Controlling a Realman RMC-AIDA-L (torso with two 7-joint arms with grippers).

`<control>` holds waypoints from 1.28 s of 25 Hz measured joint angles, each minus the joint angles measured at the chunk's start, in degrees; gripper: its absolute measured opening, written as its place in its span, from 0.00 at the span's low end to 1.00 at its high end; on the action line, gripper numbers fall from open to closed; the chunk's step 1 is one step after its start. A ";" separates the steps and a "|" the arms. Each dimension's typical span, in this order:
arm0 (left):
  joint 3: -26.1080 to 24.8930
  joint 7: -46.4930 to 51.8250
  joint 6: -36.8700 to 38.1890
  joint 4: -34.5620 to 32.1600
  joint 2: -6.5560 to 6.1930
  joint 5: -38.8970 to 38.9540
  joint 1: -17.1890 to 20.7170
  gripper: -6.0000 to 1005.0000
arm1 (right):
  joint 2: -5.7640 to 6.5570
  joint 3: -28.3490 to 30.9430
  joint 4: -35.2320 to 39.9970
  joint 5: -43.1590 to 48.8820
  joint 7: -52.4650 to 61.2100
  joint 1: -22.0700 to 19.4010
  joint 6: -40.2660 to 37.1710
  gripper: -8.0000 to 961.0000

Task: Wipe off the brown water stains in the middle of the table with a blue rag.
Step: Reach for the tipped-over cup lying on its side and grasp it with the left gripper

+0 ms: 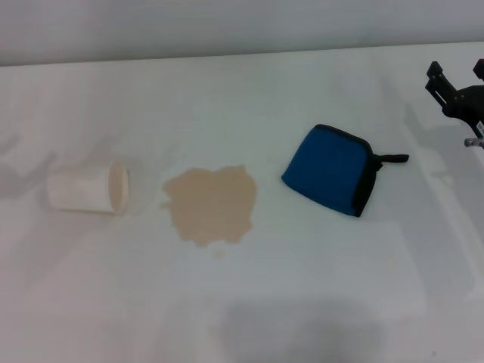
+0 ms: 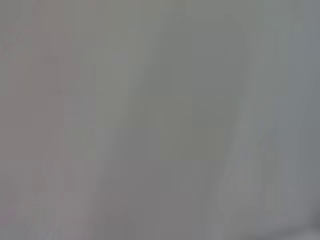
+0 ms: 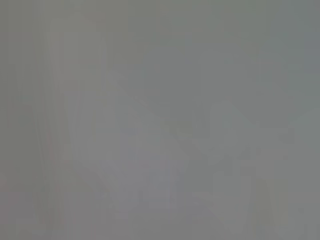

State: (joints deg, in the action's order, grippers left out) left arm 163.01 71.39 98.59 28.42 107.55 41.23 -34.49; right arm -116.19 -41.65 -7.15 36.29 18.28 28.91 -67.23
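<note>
The blue rag [image 1: 329, 178], folded, with black edging and a small black loop tab, lies right of centre on the white table [image 1: 302, 287]. The brown water stains [image 1: 211, 204] form a flat tan puddle in the middle, left of the rag and apart from it. My right gripper [image 1: 456, 72] is open and empty at the far right edge, above the table and to the right of the rag, not touching it. My left gripper is out of the head view. Both wrist views show only plain grey, with no object to make out.
A white paper cup [image 1: 87, 188] lies on its side left of the stain, its beige inside facing the puddle. A grey wall runs along the table's far edge. A soft shadow falls on the near middle of the table.
</note>
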 joint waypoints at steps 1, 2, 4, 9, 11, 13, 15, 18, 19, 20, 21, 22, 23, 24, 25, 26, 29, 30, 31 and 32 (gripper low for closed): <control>0.04 -0.97 0.15 0.97 -0.25 -2.39 -1.16 0.87 | 0.00 0.00 -0.02 0.01 0.00 0.00 0.00 0.90; 0.04 -2.63 0.30 2.37 -0.58 -6.12 -2.93 0.87 | 0.00 0.00 -0.04 0.00 0.00 0.00 0.04 0.90; 0.04 -4.39 0.42 3.33 -0.83 -10.77 -5.32 0.87 | 0.00 0.00 -0.04 -0.07 0.00 0.00 0.23 0.90; 0.03 -7.91 0.43 3.79 -1.64 -22.05 -11.74 0.87 | -0.01 0.00 -0.01 -0.24 0.00 0.00 0.41 0.90; 0.02 -8.54 0.39 3.87 -2.15 -25.20 -13.91 0.87 | 0.00 0.01 0.01 -0.42 0.00 0.00 0.60 0.90; 0.04 -8.90 0.43 3.92 -2.84 -27.91 -15.51 0.87 | 0.00 0.05 0.06 -0.58 0.00 0.00 0.96 0.90; 0.09 -9.12 0.08 3.97 -3.57 -31.82 -17.44 0.87 | 0.00 0.07 0.22 -0.63 0.00 0.00 1.28 0.90; 0.11 -9.57 -1.90 4.11 -3.88 -37.95 -20.21 0.87 | 0.00 0.31 0.49 -0.69 0.00 0.25 2.03 0.90; 0.11 -9.81 -2.53 4.17 -3.80 -40.22 -21.03 0.87 | 0.00 0.62 0.56 -0.70 0.00 0.48 2.40 0.90; 0.12 -10.09 -3.16 4.22 -3.65 -42.74 -21.72 0.87 | 0.00 1.26 0.54 -0.71 0.00 0.88 2.83 0.90; 0.11 -10.30 -3.67 4.30 -3.47 -44.47 -22.28 0.87 | 0.00 1.95 0.46 -0.71 -0.01 1.37 3.30 0.90; 0.12 -10.64 -4.34 4.41 -3.16 -46.43 -22.80 0.87 | 0.00 2.67 0.41 -0.71 -0.02 1.75 3.83 0.90; 0.13 -11.32 -4.95 4.46 -2.65 -47.91 -23.26 0.87 | 0.00 3.01 0.39 -0.71 -0.02 2.12 4.26 0.90; 0.13 -11.32 -4.95 4.46 -2.65 -47.91 -23.26 0.87 | 0.00 3.27 0.40 -0.71 -0.02 2.48 4.68 0.90; 0.12 -11.97 -5.21 4.50 -2.41 -48.56 -23.52 0.87 | 0.00 3.39 0.43 -0.71 -0.02 2.57 4.89 0.90; 0.12 -13.80 -5.77 4.56 -1.73 -50.26 -24.56 0.87 | 0.00 3.60 0.49 -0.71 -0.02 2.69 5.01 0.90; 0.11 -14.57 -6.59 4.58 -1.45 -51.69 -25.72 0.87 | 0.00 4.37 0.56 -0.71 -0.23 2.80 5.05 0.90; 0.12 -14.72 -7.04 4.59 -1.37 -52.40 -26.26 0.87 | 0.00 4.52 0.57 -0.71 -0.31 2.81 5.05 0.90; 0.12 -14.80 -7.60 4.58 -1.33 -53.36 -26.87 0.87 | 0.00 4.55 0.60 -0.71 -0.33 2.82 5.08 0.90; 0.11 -14.83 -8.48 4.40 -1.24 -54.79 -27.60 0.87 | -0.01 4.56 0.65 -0.70 -0.29 2.86 5.12 0.90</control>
State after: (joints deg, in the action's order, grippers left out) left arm 163.12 56.56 90.10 32.82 106.31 -13.56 -62.09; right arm -116.19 -37.09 -6.50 35.59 17.99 31.77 -62.11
